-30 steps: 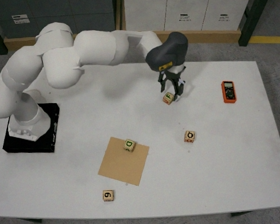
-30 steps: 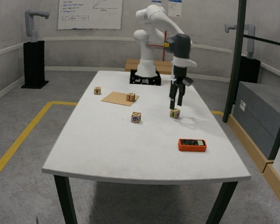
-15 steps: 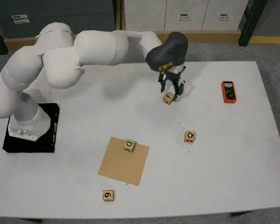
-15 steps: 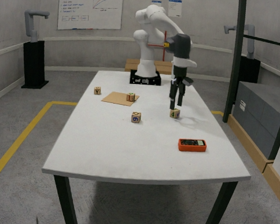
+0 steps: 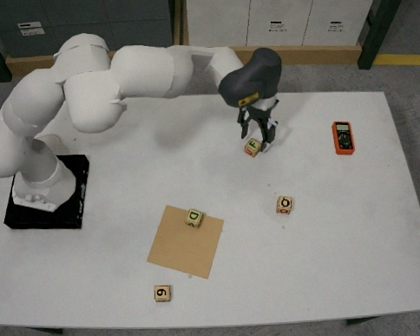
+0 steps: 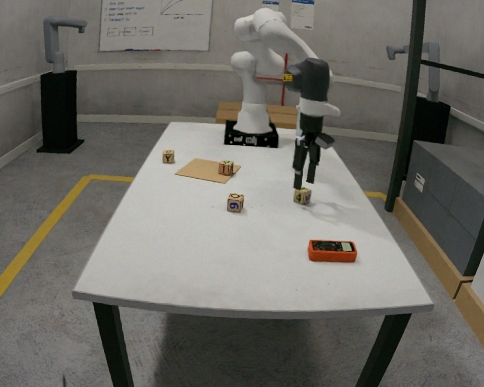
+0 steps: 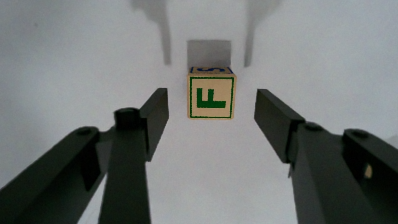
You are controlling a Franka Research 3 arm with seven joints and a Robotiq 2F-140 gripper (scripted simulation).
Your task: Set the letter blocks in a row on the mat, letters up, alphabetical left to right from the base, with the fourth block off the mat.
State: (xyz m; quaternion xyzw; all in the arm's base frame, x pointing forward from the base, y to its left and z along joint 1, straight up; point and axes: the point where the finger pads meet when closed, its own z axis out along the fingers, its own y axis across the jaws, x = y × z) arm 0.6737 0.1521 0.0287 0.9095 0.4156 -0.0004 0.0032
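My gripper (image 5: 255,142) (image 6: 304,183) (image 7: 211,103) is part open and empty, above the F block (image 5: 252,148) (image 6: 302,196) (image 7: 211,97), with a finger to either side of it in the wrist view. The F block stands on the table; its letter lies sideways in the wrist view. The D block (image 5: 194,218) (image 6: 226,168) sits on the tan mat (image 5: 183,250) (image 6: 196,171), close to its upper edge in the top view. A block with Q or O on top (image 5: 285,205) (image 6: 235,203) stands right of the mat. A block with 6 on top (image 5: 162,293) (image 6: 168,156) lies off the mat, below it in the top view.
An orange multimeter (image 5: 344,138) (image 6: 332,251) lies on the table, right of the gripper in the top view. The arm's black base (image 5: 79,194) (image 6: 251,139) stands at the table's left end in that view. Stacked boxes stand beyond the table's back edge.
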